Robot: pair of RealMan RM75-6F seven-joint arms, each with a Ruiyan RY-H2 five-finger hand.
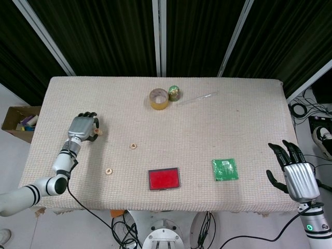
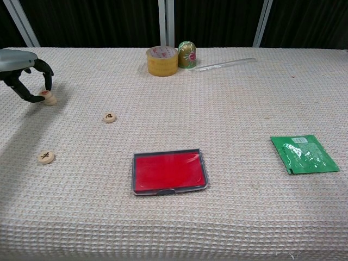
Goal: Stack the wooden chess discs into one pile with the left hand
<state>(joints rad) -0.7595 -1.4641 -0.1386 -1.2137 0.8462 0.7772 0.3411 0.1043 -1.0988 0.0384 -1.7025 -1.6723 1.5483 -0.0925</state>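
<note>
Four wooden discs [image 2: 110, 117]; left hand [image 2: 24, 73] pinches one

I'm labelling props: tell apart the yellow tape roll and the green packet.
The tape roll is yellow, round and hollow; the green packet is flat and roughly square. The tape roll sits at the table's far edge, the green packet near the front right. Both rest on the table, untouched by either hand.

We see 4 wooden chess discs: 2 at the far left [image 2: 49, 98], stacked; another mid-table [image 2: 110, 117]; the nearest [image 2: 46, 157] lying flat.
</note>
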